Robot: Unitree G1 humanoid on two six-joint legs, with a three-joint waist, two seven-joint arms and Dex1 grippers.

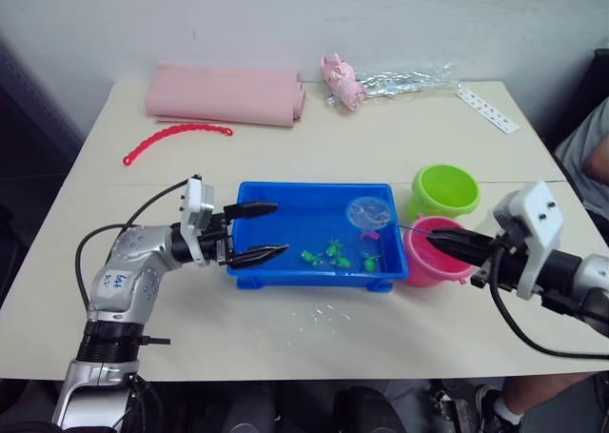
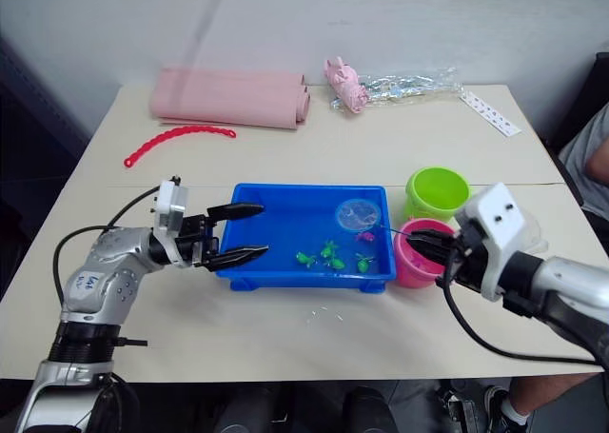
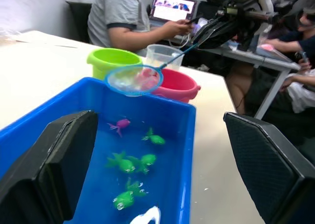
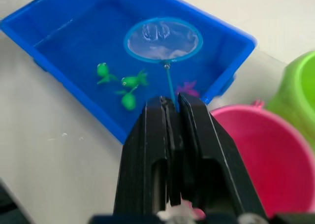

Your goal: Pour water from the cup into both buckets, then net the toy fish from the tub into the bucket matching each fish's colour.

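Small round net (image 1: 367, 213) with a blue ring rim, clear mesh and a thin wire-like handle, held above the right end of the shallow rectangular bright blue plastic tub (image 1: 285, 275); whether anything lies in the mesh cannot be told. The handle runs from the ring to the right gripper (image 4: 173, 103), whose 2 black fingers are pressed together on it, above the near rim of the pink round plastic bucket (image 1: 430, 264).

In the tub's water, near its front wall, lie tiny plastic toy fish: at least 3 green fish (image 1: 335, 253) in a loose cluster and 1 pink fish (image 3: 119, 125) nearer the net's side.

The pink bucket stands just beside the tub's right end; the lime green round plastic bucket (image 1: 443, 189) stands directly behind it, touching or nearly so. In the left wrist view a clear see-through plastic cup (image 3: 162, 55) shows beyond the 2 buckets.

The left gripper (image 1: 266, 230) is at the tub's left end, its fingers spread wide across the left wall, holding nothing.

Further back on the pale table (image 1: 400, 147): a red bead chain (image 1: 176, 138), a folded pink cloth (image 1: 226, 95), a pink toy in clear wrapping (image 1: 344, 82) and a white strip (image 1: 487, 108). A person in a grey shirt (image 3: 120, 12) sits beyond the table's right side.
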